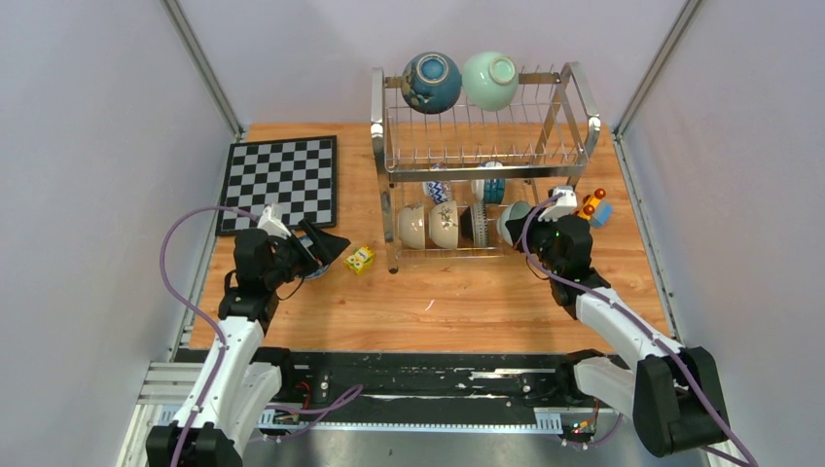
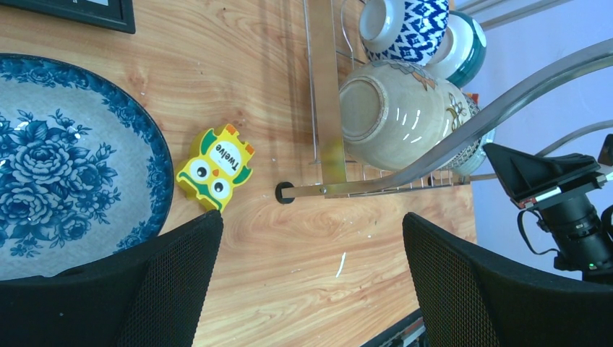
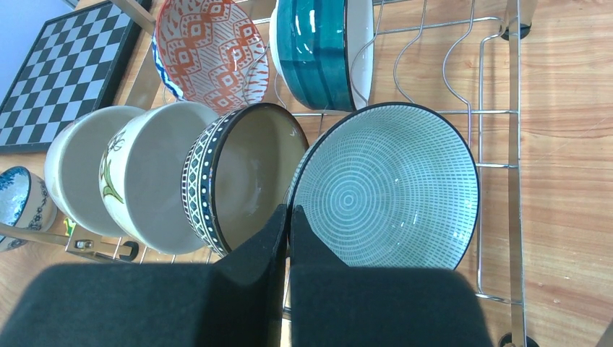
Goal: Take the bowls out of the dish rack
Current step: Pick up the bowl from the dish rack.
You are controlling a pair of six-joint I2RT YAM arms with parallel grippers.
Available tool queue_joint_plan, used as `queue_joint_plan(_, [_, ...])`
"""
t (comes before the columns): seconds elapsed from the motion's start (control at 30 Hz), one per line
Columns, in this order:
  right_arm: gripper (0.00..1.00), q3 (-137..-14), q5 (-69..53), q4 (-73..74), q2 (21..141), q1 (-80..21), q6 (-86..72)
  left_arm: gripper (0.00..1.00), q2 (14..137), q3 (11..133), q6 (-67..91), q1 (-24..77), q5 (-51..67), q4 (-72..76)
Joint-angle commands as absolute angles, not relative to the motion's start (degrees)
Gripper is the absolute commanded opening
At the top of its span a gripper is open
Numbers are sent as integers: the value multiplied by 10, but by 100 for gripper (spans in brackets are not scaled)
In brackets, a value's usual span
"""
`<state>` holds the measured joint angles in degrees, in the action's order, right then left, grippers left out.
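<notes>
Dish rack [image 1: 484, 156] on far side of desk [image 1: 467, 302]. Atop rack: blue bowl [image 1: 432, 83], green bowl [image 1: 489, 80]. Rack's lower tier: bowls [image 1: 445, 225] on edge in a row. R gripper [image 3: 288, 213] at that row, fingers [image 3: 253, 289] pressed together betw. dark-rimmed bowl [image 3: 238, 173] and ringed bowl [image 3: 390, 188]; whether a rim is pinched, cannot tell. L gripper [image 2: 312, 224] left of rack, fingers [image 2: 166, 289] wide apart, holding nothing. Flowered bowl [image 2: 65, 166] on desk left of rack, yellow block [image 2: 215, 168] betw. them.

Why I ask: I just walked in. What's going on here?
Two robot arms are emptying a two-tier silver wire dish rack. The left pincer hangs open beside a blue floral ceramic bowl lying on the wooden table. The right pincer is closed at the rim of a pale green ringed bowl on the lower tier; grip unclear.
</notes>
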<state>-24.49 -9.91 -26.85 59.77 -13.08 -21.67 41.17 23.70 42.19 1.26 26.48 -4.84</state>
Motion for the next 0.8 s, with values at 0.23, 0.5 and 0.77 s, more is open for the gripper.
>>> queue_joint_plan(0.23, [0, -235, -117, -290, 593, -126, -231, 96, 410, 234, 421, 15, 266, -49])
queue_joint_plan(0.5, [0, -251, -122, -280, 562, -126, -279, 96, 410, 235, 425, 15, 265, -49])
queue_joint_plan(0.77, [0, -237, -117, -295, 548, -125, -340, 96, 408, 236, 426, 15, 266, -52])
